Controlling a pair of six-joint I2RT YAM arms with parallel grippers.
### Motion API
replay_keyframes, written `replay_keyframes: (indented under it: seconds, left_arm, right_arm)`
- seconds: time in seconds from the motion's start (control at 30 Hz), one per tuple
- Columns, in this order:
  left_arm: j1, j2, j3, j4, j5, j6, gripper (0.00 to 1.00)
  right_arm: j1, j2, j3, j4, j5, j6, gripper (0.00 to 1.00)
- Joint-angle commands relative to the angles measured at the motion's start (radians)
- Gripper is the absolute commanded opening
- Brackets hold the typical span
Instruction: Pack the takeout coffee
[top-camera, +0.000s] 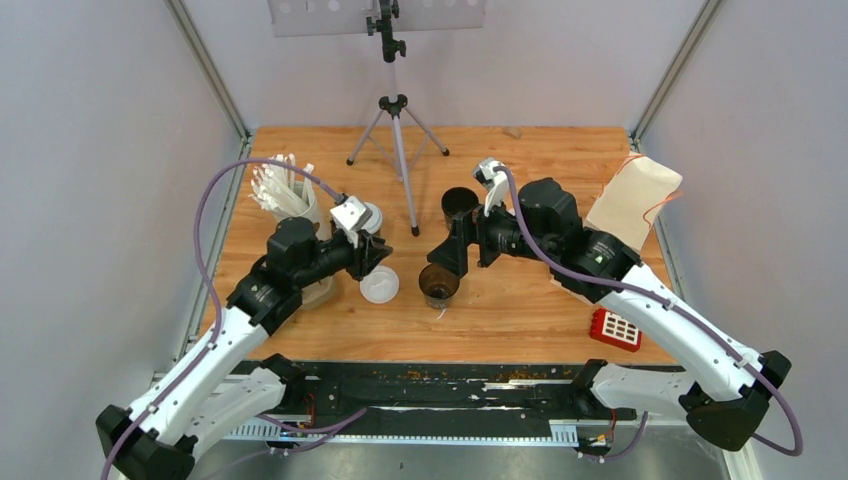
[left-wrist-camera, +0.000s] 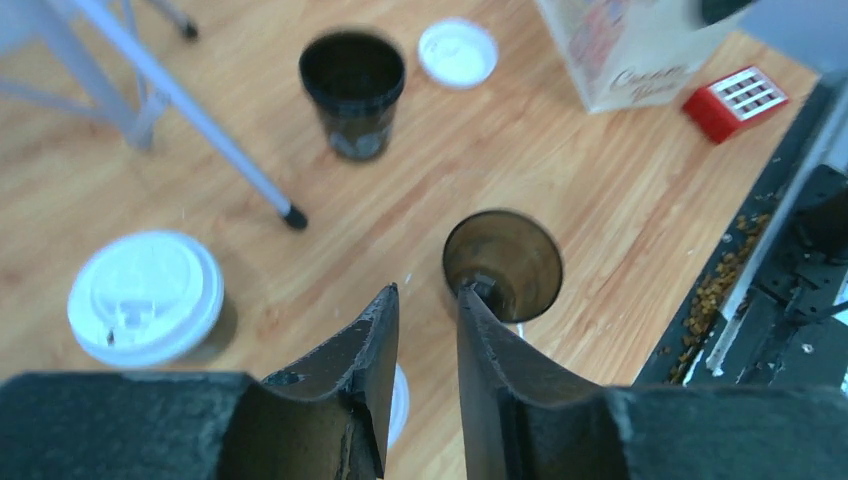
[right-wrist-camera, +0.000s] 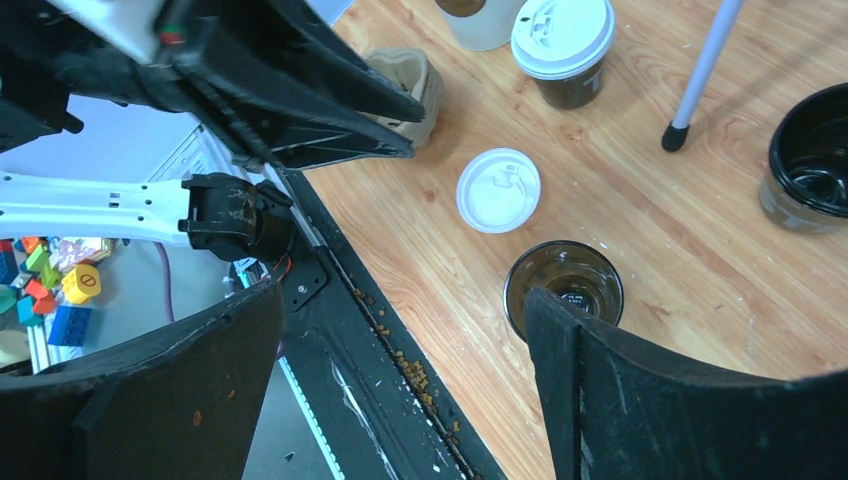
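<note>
Broadly, the wooden table (top-camera: 520, 150) carries everything. A tripod (top-camera: 397, 105) stands at the middle of its far edge, and a pale paper bag (top-camera: 632, 200) at the far right corner is presumably there to receive the drinks. The left arm (top-camera: 230, 330) and right arm (top-camera: 660, 300) reach in from the near edge and meet over the table's middle.

The left jaws stand a narrow gap apart, with only bare wood between them, so they hold nothing. The right jaws are spread wide and are also empty, with one finger just beside an open cup.

A tall white cup of straws (top-camera: 285, 195) sits toward the left edge. A brown pulp carrier (right-wrist-camera: 405, 80) lies near it, partly under the left arm and handy for loading.

Of the takeout coffee, one lidded cup (right-wrist-camera: 563, 45) stands upright left of centre, beside the straws, and looks finished. The near open cup (top-camera: 438, 285) stands at the middle, toward the near edge, between the two sets of jaws. The far open cup (top-camera: 460, 205) stands near the table's centre, by a tripod foot.

A loose white lid (top-camera: 379, 285) lies flat just beside the near open cup, on its left and partly under the left jaws. It is well placed to be picked up and pressed on, so I judge capping that cup to be the step in hand. A second lid (left-wrist-camera: 458, 52) lies beyond the far cup, near the bag.

A small red block (top-camera: 615, 328) sits toward the right end of the near edge, apart from the work.
</note>
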Motion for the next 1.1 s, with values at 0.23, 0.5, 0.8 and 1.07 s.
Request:
replay_keyframes:
  seconds: [0.23, 0.5, 0.8, 1.07]
  left_arm:
    - [-0.004, 0.285, 0.014, -0.263, -0.289, -0.329, 0.41]
    - [-0.046, 0.466, -0.014, -0.101, -0.215, -0.253, 0.42]
    - [-0.112, 0.583, -0.014, -0.050, -0.298, -0.198, 0.43]
    - [-0.127, 0.647, -0.038, -0.016, -0.322, -0.163, 0.40]
  right_arm:
    - [0.001, -0.069, -0.028, -0.012, 0.062, -0.027, 0.88]
    - [0.001, -0.097, 0.006, -0.058, 0.075, -0.079, 0.88]
    - [0.000, -0.111, 0.005, -0.072, 0.090, -0.097, 0.89]
    - [0.001, -0.136, 0.008, -0.079, 0.118, -0.109, 0.90]
